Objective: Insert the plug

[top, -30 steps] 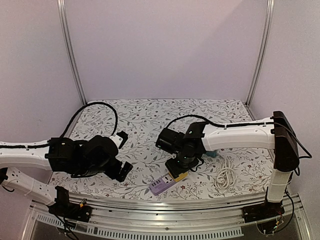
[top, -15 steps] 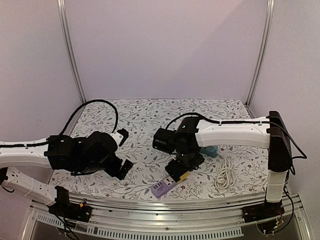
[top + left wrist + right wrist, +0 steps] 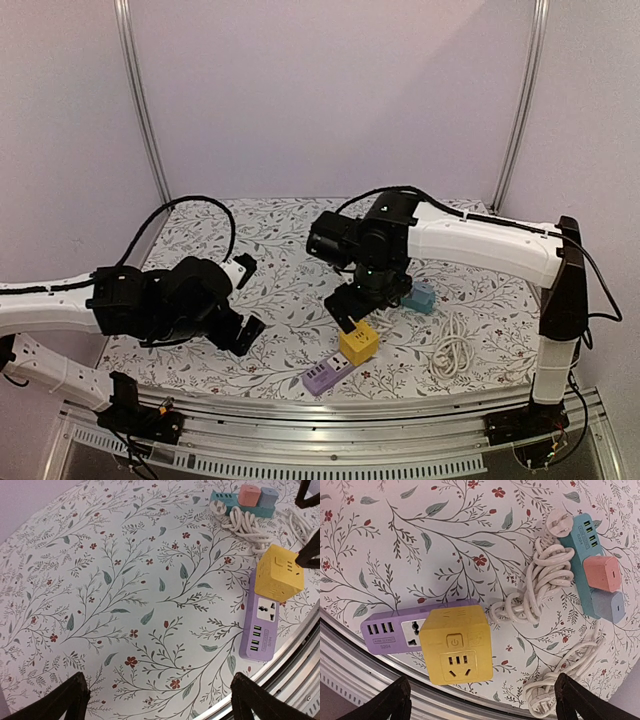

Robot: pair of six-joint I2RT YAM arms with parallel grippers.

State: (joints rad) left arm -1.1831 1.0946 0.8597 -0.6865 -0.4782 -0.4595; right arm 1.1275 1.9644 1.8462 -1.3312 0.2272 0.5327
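Floral tablecloth (image 3: 290, 290) (lilac walls (image 3: 330, 100) behind) bears yellow cube (image 3: 358, 342) on purple strip (image 3: 325, 377); left tool (image 3: 160, 700), right tool (image 3: 482, 700) spread.

Floral worktop (image 3: 290, 225) being enclosed by plain lilac walls (image 3: 330, 100), its near edge being bordered by a metal rail (image 3: 330, 425).

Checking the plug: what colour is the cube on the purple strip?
The cube is yellow; right wrist view shows it best.
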